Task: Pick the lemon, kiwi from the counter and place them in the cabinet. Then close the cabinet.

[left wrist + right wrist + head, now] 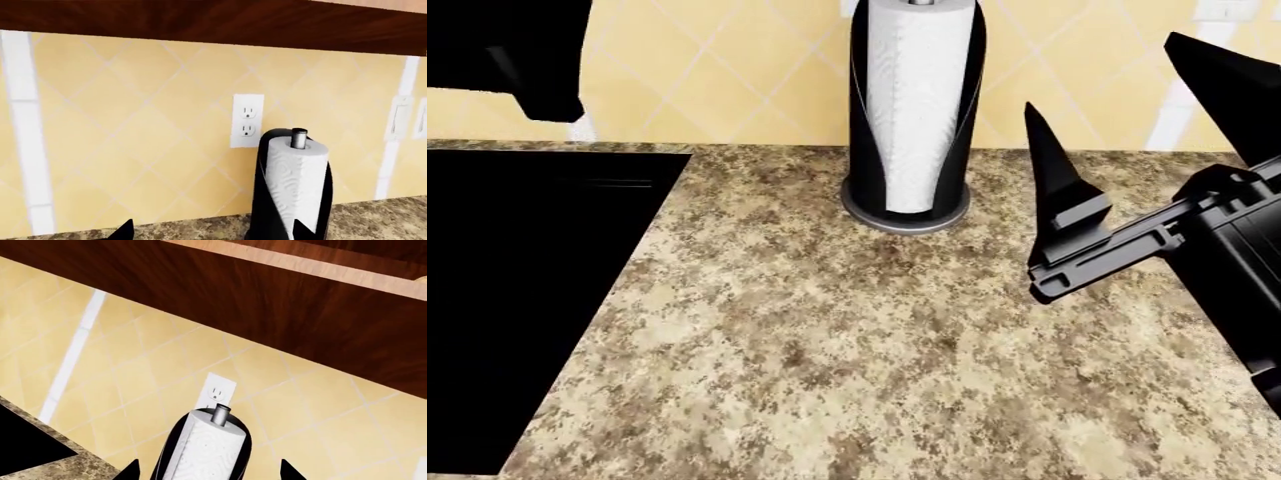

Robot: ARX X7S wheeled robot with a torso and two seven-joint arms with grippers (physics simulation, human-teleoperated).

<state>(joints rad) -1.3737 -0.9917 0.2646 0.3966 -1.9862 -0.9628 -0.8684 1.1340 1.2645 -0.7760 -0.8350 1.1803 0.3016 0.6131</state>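
The lemon and the kiwi are out of view in every frame. The speckled granite counter (pixel 868 350) fills the head view. My right gripper (pixel 1141 130) hovers open above the counter's right side, its two black fingers spread wide with nothing between them. In the right wrist view that gripper (pixel 210 472) points at the wall, and only its tips show. My left gripper (pixel 215 232) is open too, aimed at the backsplash, high over the counter (pixel 200 227). Overhead, only the cabinet's dark wood underside (pixel 213 25) (pixel 267 305) is visible.
A black paper towel holder (pixel 910 110) with a white roll stands at the back of the counter against the yellow tiled wall. The black stove top (pixel 521 300) lies to the left. A wall outlet (pixel 247 121) and light switches (pixel 400 117) sit on the backsplash.
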